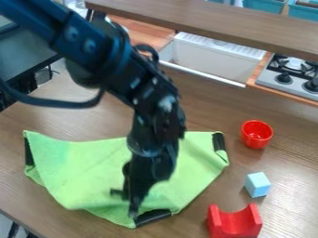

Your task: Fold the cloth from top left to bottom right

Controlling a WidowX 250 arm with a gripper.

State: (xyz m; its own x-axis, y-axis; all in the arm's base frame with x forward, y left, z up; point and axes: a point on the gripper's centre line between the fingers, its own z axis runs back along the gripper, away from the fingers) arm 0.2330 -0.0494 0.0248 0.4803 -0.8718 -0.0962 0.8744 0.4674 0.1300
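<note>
The arm (109, 56) is cut off by the upper left corner and hides a strip through the middle of the green cloth (81, 162), its far edge included. Its cable (59, 103) runs out past the left edge. The tool (131, 204) is blurred low down, so whether it touches the cloth is hard to tell. The bottom edge cuts off the red block (235, 224); the right edge crops the stove (287, 76). The teal bins (267, 5) are cropped at the top. A raised wooden board (211, 21) covers part of the sink (208, 56). The worktop (286, 172) runs out at the right edge, and dark shapes in the lower left corner are too blurred to name.
</note>
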